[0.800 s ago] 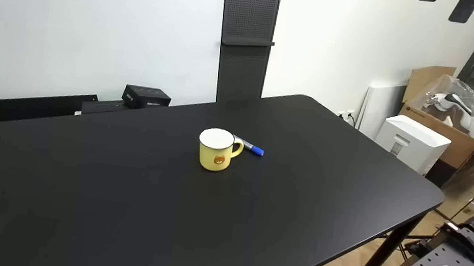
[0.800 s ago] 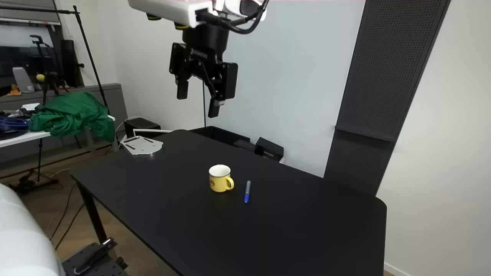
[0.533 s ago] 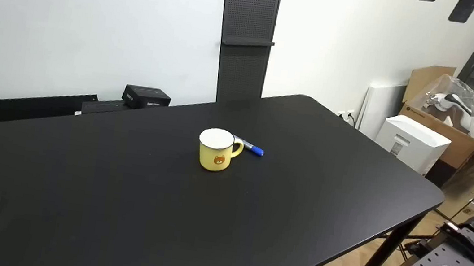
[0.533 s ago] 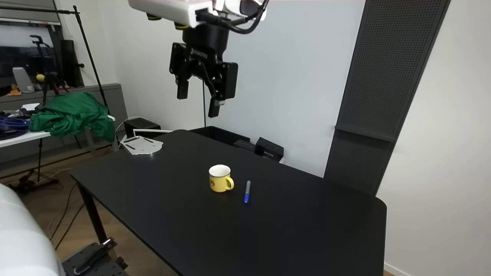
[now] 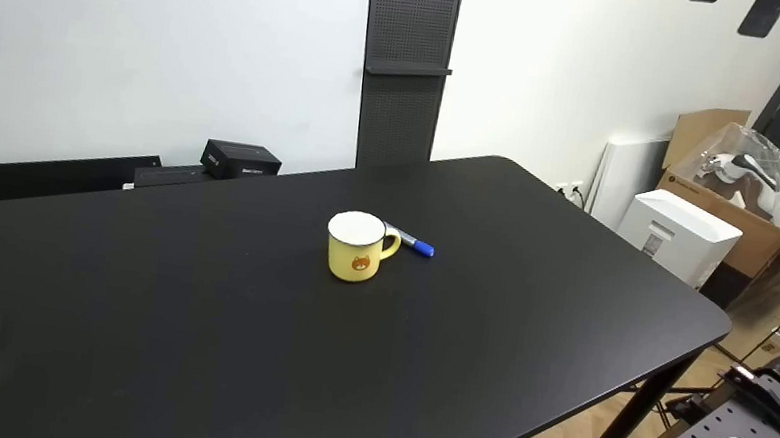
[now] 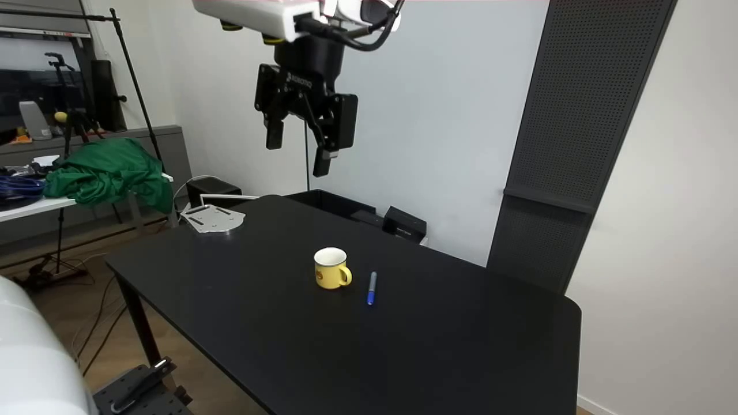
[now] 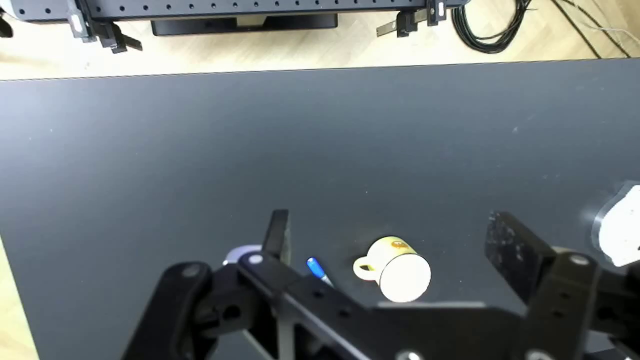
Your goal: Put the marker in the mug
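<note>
The yellow mug, white inside, stands upright on the black table in both exterior views (image 5: 348,258) (image 6: 328,276). It also shows in the wrist view (image 7: 387,253), between the fingers but far below them. The marker, grey with a blue cap, lies flat on the table beside the mug's handle (image 6: 372,288). In an exterior view the marker (image 5: 422,247) is partly hidden behind the handle. In the wrist view the marker (image 7: 315,267) is partly covered by the left finger linkage. My gripper (image 6: 297,151) is open and empty, high above the table; its fingers are spread wide in the wrist view (image 7: 387,225).
A metal plate (image 6: 213,219) lies at the table's (image 6: 461,334) far left end. Black boxes (image 6: 405,225) stand behind the back edge, by the wall. A perforated black bench (image 7: 240,7) lies beyond the table edge in the wrist view.
</note>
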Available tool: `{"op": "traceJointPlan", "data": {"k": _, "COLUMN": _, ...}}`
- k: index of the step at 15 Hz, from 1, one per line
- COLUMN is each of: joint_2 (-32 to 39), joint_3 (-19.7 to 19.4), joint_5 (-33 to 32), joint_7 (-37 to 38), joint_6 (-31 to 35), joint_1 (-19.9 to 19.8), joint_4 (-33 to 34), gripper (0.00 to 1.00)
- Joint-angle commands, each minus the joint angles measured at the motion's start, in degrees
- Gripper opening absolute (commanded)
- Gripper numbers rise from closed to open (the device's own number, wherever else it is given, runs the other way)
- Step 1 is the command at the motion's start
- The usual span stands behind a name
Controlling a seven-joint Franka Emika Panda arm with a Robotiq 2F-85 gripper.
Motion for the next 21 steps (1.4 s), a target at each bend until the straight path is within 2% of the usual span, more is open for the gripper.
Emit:
{"op": "traceJointPlan", "data": {"k": 1, "joint_2": 1.3, "joint_3": -0.2, "joint_5": 1.1, "joint_7": -1.3, "joint_6": 1.9, "joint_1": -1.3, "joint_4": 0.2, "gripper": 1.0}}
{"op": "traceJointPlan", "data": {"k": 3, "joint_2": 3.0, "joint_3": -0.5, "joint_5": -0.6, "joint_7": -2.0, "joint_6": 7.2, "joint_1": -2.5, "joint_4": 0.0, "gripper": 1.0}}
{"op": "traceJointPlan", "data": {"k": 6, "joint_2": 7.0, "joint_3": -0.5, "joint_5": -6.0, "joint_7": -4.4, "joint_6": 19.8, "joint_1": -4.6, "joint_4": -1.0, "gripper": 1.0}}
{"op": "traceJointPlan", "data": {"k": 10, "joint_2": 14.4, "joint_3": 0.6, "joint_5": -17.0, "joint_7": -4.6, "joint_6": 38.0, "joint_1": -7.5, "joint_4": -2.5, "gripper": 1.0}}
{"op": "traceJointPlan", "data": {"k": 12, "joint_2": 18.0, "joint_3": 0.7, "joint_5": -21.3, "joint_7": -5.3, "joint_6": 44.5, "joint_1": -7.8, "joint_4": -3.0, "gripper": 1.0}}
{"op": "traceJointPlan", "data": {"k": 13, "joint_2": 19.4, "joint_3": 0.5, "joint_5": -21.8, "joint_7": -6.4, "joint_6": 45.9, "joint_1": -7.3, "joint_4": -3.1, "gripper": 1.0}}
{"op": "traceJointPlan", "data": {"k": 16, "joint_2": 22.4, "joint_3": -1.3, "joint_5": -13.7, "joint_7": -15.3, "joint_6": 42.0, "joint_1": -2.7, "joint_4": -2.7, "gripper": 1.0}}
{"op": "traceJointPlan", "data": {"k": 17, "joint_2": 20.9, "joint_3": -0.2, "joint_5": -16.6, "joint_7": -11.8, "joint_6": 44.1, "joint_1": -5.1, "joint_4": -3.9, "gripper": 1.0}}
{"op": "traceJointPlan", "data": {"k": 21, "joint_2": 22.5, "joint_3": -0.3, "joint_5": -14.2, "joint_7": -14.4, "joint_6": 43.5, "joint_1": -3.5, "joint_4": -3.8, "gripper": 1.0}}
